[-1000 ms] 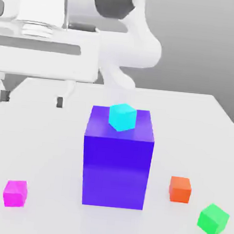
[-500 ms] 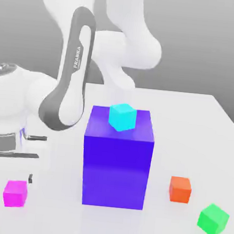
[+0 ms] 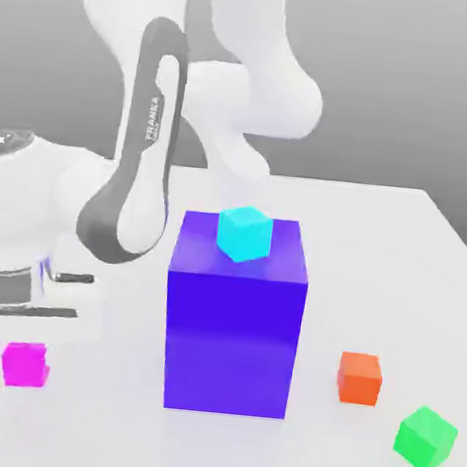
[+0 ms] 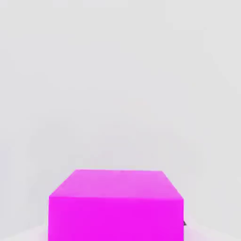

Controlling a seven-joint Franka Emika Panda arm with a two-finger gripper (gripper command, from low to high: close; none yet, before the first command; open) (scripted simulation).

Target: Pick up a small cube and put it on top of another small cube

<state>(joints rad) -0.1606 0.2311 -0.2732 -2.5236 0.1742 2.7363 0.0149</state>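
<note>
White table (image 3: 396,253) under grey backdrop. Small cube (image 3: 24,364) (bright magenta, plain, no long axis) is held just above the table at the exterior view's left, clamped by the gripper (image 3: 25,370), well apart from the blue block (image 3: 234,318).

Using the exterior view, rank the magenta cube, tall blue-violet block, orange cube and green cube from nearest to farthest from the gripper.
1. Small magenta cube, at the gripper, exterior view's left.
2. Tall blue-violet block, centre.
3. Small orange cube, right of the block.
4. Small green cube, far right, near the front.
</note>
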